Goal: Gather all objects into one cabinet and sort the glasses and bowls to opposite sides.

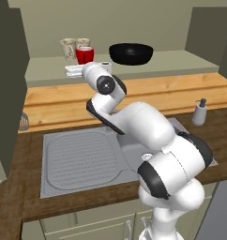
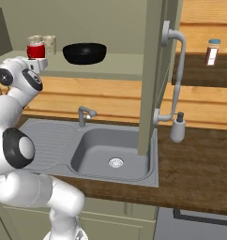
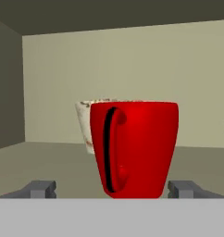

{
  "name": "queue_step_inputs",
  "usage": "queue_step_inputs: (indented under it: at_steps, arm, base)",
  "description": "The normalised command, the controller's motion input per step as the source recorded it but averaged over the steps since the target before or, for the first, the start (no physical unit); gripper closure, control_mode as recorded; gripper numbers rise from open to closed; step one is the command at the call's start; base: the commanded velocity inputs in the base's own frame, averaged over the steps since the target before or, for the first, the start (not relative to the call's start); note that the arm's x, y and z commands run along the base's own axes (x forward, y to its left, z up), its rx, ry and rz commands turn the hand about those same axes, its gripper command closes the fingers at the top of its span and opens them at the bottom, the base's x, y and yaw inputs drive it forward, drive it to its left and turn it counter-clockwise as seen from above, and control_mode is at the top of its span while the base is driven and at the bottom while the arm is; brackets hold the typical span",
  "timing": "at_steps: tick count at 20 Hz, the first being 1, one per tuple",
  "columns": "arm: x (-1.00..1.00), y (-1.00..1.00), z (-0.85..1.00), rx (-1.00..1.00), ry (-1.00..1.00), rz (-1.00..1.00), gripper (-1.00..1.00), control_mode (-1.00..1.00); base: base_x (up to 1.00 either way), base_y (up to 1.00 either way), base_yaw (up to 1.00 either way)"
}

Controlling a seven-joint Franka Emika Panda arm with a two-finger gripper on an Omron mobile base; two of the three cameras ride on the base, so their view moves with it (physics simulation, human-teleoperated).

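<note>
You have the gripper [image 3: 112, 189] up at the front of the cabinet [image 1: 181, 61] shelf, with its jaws spread wide and gripping nothing. In the hand view the two fingertips [image 3: 40, 189] stand clear on either side of the red mug [image 3: 134, 148], with a gap at each flank, so the mug rests on the shelf by its own weight.

The mug sits upright at the left of the shelf, its handle turned towards you. The two tumblers [image 1: 74, 48] stand just behind it, close together near the back wall. That cluster keeps the drinking vessels on one side. The black bowl [image 1: 131, 53] lies well apart to the right, which fits the sorting you were asked for.

Judging by this layout, all four objects share one compartment already. Your next concern is probably drawing the hand straight back, since a sideways swing could clip the mug into the tumblers.
</note>
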Motion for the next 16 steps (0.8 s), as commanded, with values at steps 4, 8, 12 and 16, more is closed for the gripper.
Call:
queue_step_inputs:
  at_steps: [4,8,12,16]
  arm:
    - [-0.1,0.19,-0.23,0.0,-0.01,0.0,-1.0,-1.0]
    - [-0.99,0.03,0.0,0.05,0.03,0.02,-1.0,-1.0]
    - [-1.0,0.0,0.0,0.07,0.04,0.08,-1.0,-1.0]
    - [-1.0,0.0,0.0,0.09,0.05,0.09,-1.0,-1.0]
  base:
    - [0.0,0.0,0.0]
    - [0.0,0.0,0.0]
    - [0.0,0.0,0.0]
    - [0.0,0.0,0.0]
